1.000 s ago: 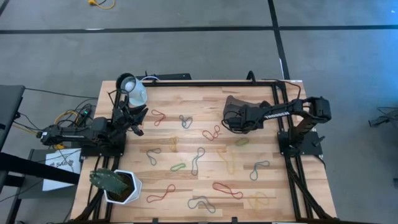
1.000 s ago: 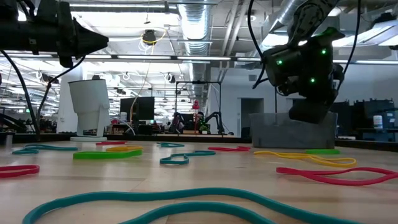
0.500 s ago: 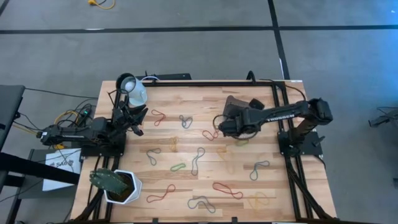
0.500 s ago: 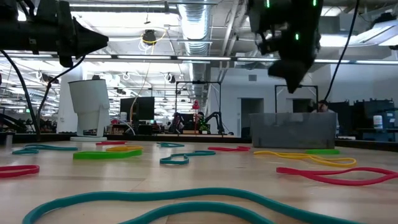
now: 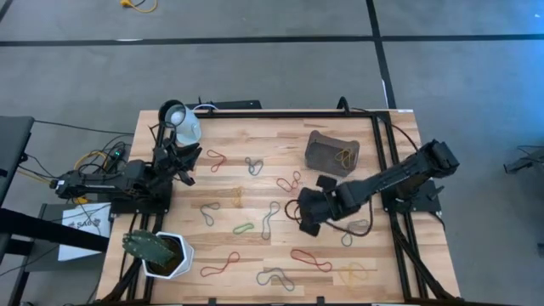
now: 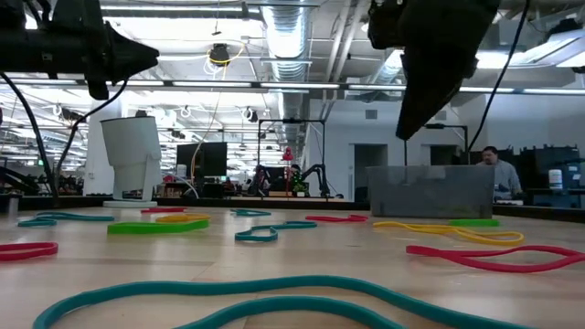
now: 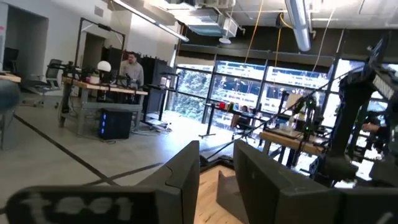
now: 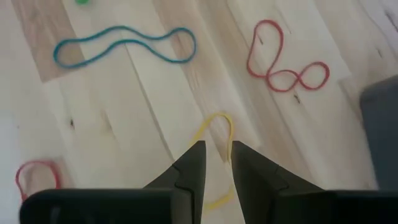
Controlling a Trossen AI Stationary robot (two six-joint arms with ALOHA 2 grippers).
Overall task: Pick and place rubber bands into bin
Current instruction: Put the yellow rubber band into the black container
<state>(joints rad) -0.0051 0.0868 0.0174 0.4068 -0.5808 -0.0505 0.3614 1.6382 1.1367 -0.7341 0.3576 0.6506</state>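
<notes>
- Over the middle of the table [image 5: 255, 255], the right gripper [image 5: 303, 218] hangs with its fingers [image 8: 193, 163] a narrow gap apart, holding nothing.
- Just beneath those fingers lies a yellow rubber band [image 8: 216, 134]; a blue one [image 8: 124, 45] and a red one [image 8: 283, 62] lie near it.
- Just behind the gripper sits the bin [image 5: 331, 153], a yellow band inside.
- At the left edge the left gripper [image 5: 184, 167] waits, its fingers a little apart and empty.
</notes>
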